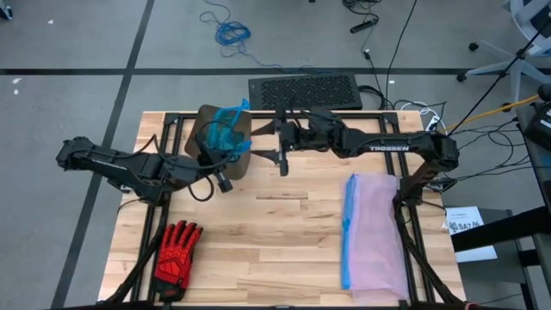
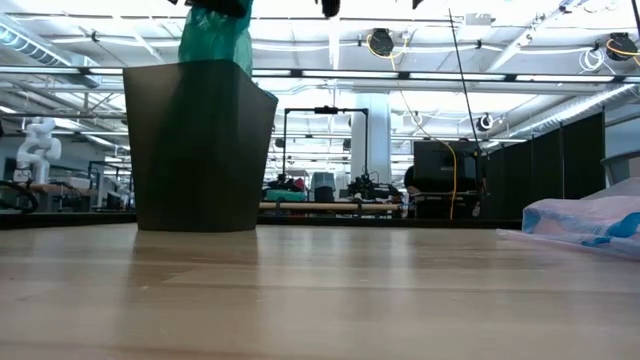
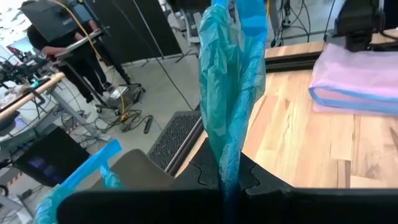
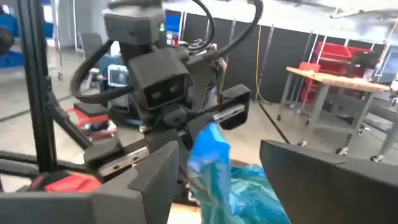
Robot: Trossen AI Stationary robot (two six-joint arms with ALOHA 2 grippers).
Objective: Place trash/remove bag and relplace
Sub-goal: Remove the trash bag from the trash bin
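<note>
The teal-green bag (image 1: 226, 131) rises bunched out of a dark bin (image 2: 200, 145) at the table's far left. Its upper part (image 2: 215, 35) runs past the top of the low view. My left gripper (image 1: 219, 164) reaches in from the table's left and is shut on the bag (image 3: 227, 93). My right gripper (image 1: 280, 148) comes from the right, level, and stands open. In the right wrist view its two fingers stand on either side of the bag's top (image 4: 211, 165); whether they touch it I cannot tell. The trash is out of view. My left gripper pinches gathered film of the bag (image 3: 227, 171) between its two shut fingers, several layers bunched together. The fingers come nearly level from the table's left. From the hold the bag runs on as a narrow bunched strand, and its lower part stays in the bin.
A pale lilac bag with a blue rim (image 1: 374, 228) lies flat at the table's right. A red-and-black glove (image 1: 176, 250) lies near the front left corner. A black mat (image 1: 303, 90) lies on the floor behind the table. Bare wood lies in the table's middle and front.
</note>
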